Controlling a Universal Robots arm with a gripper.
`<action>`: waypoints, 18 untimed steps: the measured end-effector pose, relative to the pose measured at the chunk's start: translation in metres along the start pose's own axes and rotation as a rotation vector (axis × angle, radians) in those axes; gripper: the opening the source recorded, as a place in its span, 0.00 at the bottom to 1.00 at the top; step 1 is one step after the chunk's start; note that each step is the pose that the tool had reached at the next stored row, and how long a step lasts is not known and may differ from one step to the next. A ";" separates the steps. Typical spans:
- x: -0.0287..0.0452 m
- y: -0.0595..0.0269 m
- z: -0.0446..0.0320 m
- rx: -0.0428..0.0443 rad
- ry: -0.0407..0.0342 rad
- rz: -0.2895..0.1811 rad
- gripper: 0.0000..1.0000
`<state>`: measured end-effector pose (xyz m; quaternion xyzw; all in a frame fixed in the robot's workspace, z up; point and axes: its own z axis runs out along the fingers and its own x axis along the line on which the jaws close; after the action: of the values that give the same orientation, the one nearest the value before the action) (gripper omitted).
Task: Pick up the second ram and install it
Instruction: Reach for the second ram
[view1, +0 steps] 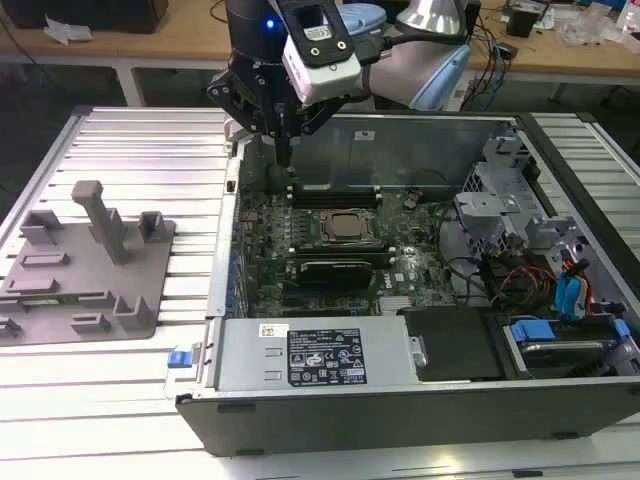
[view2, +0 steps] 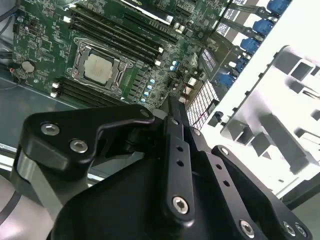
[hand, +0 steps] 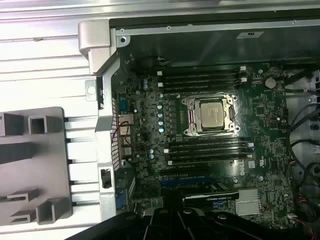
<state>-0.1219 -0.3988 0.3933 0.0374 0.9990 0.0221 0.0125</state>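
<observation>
The tool (view1: 285, 158) hangs over the far corner of the open computer case (view1: 400, 412) on the exterior view's left, with its fingertips pointing down. It is clenched: in the exterior view and the second wrist view the 2 fingers meet at their tips. Whether anything thin sits between them cannot be told. The tips are above the far-left edge of the green motherboard (view1: 262, 245). They are just beside the end of the far bank of memory slots (view1: 335, 195), and they do not touch the board.

The silver processor (view1: 350, 228) sits in its socket at the middle of the board. 1 bank of long dark slots lies on its far side and another bank (view1: 335, 254) lies on its near side. The second ram cannot be told apart from these slots. The long dark strips in the 2 banks look alike, and none reads clearly as a green stick. Just nearer than the near bank lies a wider black expansion card (view1: 335, 272).

A silver power supply (view1: 320, 355) fills the near part of the case. Drive bays with blue tabs (view1: 570, 298) stand at the exterior view's right.

On the ribbed metal bench (view1: 130, 150), to the exterior view's left of the case, rests a grey holder plate (view1: 80, 295) with upright posts and slots.
</observation>
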 end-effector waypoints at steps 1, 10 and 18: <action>0.0000 0.0000 0.0000 0.0000 0.0000 0.000 0.08; 0.0005 0.0000 0.0000 0.0000 0.0000 0.000 0.08; 0.0078 -0.0006 -0.0002 0.0000 0.0000 0.000 0.08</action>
<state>-0.1297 -0.3989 0.3933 0.0374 0.9990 0.0221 0.0125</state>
